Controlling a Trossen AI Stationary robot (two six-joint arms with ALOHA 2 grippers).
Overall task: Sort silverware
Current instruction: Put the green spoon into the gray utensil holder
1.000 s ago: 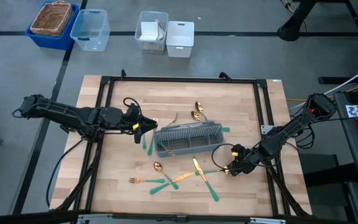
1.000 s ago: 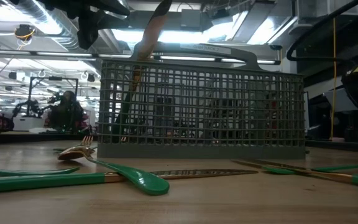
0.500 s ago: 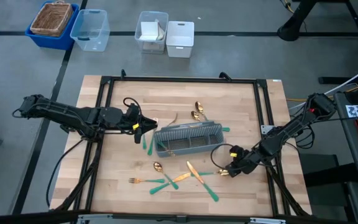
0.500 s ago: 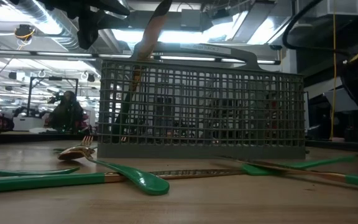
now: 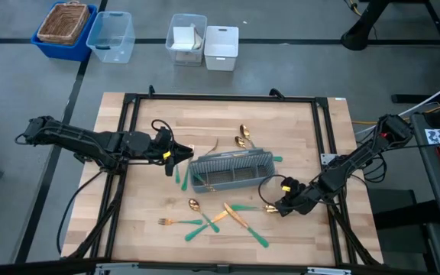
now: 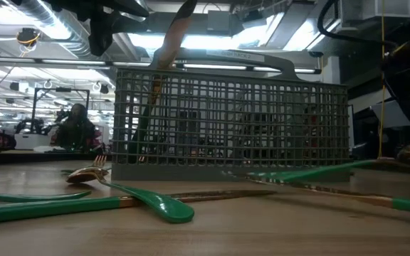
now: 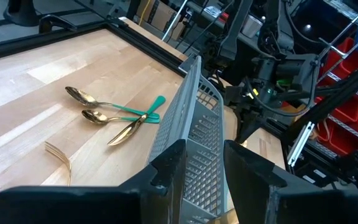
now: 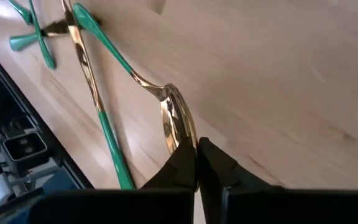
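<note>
Two arms at the caddy, one pinching a spoon

High view: the right gripper [image 5: 279, 206] sits at four o'clock from the caddy [image 5: 231, 169], with bare wood between it and the table frame [image 5: 329, 145]. Its jaws are pinched on a spoon [image 5: 252, 207], whose green handle points to nine o'clock.

Low view: that spoon's long handle [image 6: 312, 171] lies nearly flat.

Left wrist view: the left gripper [image 7: 204, 163] has narrow-open jaws above and short of the caddy's end wall [image 7: 188, 118].

Right wrist view: fingers [image 8: 216, 163] clamp the spoon's bowl [image 8: 173, 121].
</note>
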